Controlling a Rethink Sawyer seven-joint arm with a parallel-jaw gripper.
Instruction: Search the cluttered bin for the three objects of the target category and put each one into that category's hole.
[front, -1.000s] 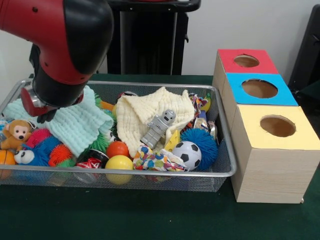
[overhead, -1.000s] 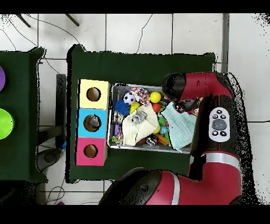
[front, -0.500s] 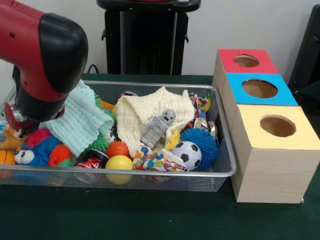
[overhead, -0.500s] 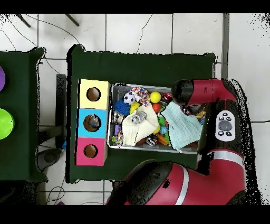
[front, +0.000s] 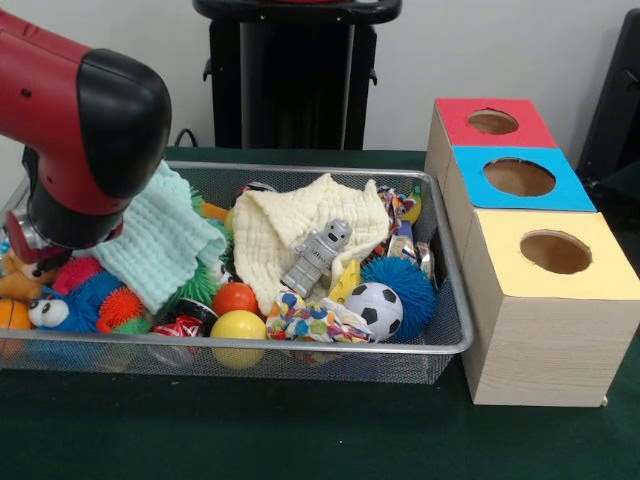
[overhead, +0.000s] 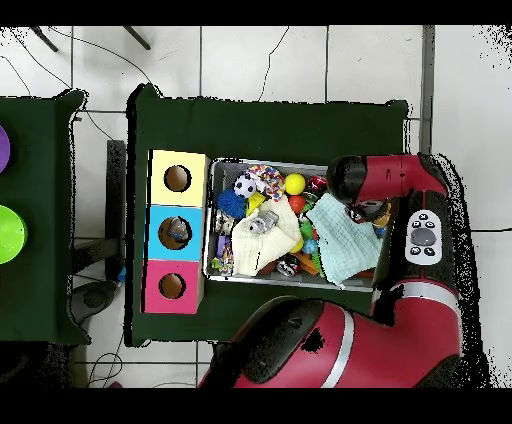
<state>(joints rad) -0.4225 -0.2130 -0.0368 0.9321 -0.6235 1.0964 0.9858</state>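
Observation:
The silver wire mesh bin (front: 440, 345) holds a heap of toys. Among them are a mint cloth (front: 160, 240), a cream cloth (front: 285, 225), a grey robot figure (front: 317, 256), a soccer ball (front: 374, 308), a blue spiky ball (front: 405, 282), an orange ball (front: 236, 298) and a yellow ball (front: 238, 327). My red and black arm (front: 90, 130) hangs over the bin's left end. Its gripper end (front: 30, 245) sits low over a teddy bear (front: 12, 280) and is mostly hidden. In the overhead view the arm (overhead: 385, 180) covers the bin's right end (overhead: 215, 215).
Three wooden boxes with round holes stand right of the bin: red top (front: 492, 122), blue top (front: 518, 177), yellow top (front: 555, 252). The overhead view shows them left of the bin, with the yellow one (overhead: 178, 178) at the top. A black stand (front: 295, 80) rises behind the bin.
The arm has swung toward the bin's left end in the front view and dropped lower, now covering part of the teddy bear. The toys have not moved.

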